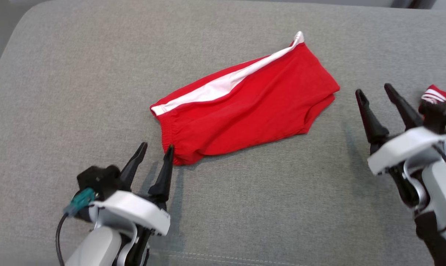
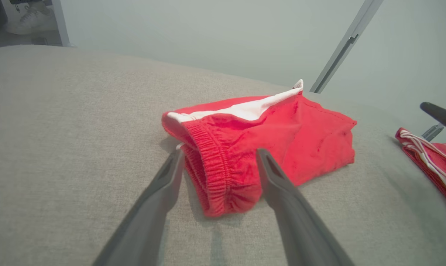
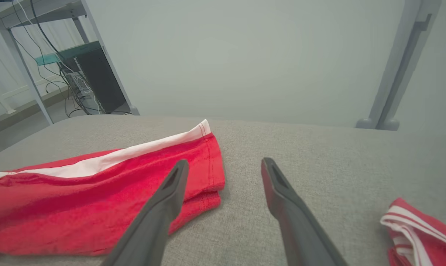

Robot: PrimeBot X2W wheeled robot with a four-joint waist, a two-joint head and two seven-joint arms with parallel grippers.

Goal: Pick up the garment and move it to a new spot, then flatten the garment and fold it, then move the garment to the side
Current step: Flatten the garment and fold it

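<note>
Red white-striped garment [image 1: 245,107] folded, centre of grey cushion [image 1: 60,92]; bare room all round.
Left gripper [image 1: 157,146] spread, fingertip at its gathered end; right gripper [image 1: 373,88] spread, standing apart (second red piece [image 1: 435,94] at right edge).

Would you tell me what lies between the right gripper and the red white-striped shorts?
Just bare grey fabric cushion, between right gripper and red shorts, in the head view.
</note>
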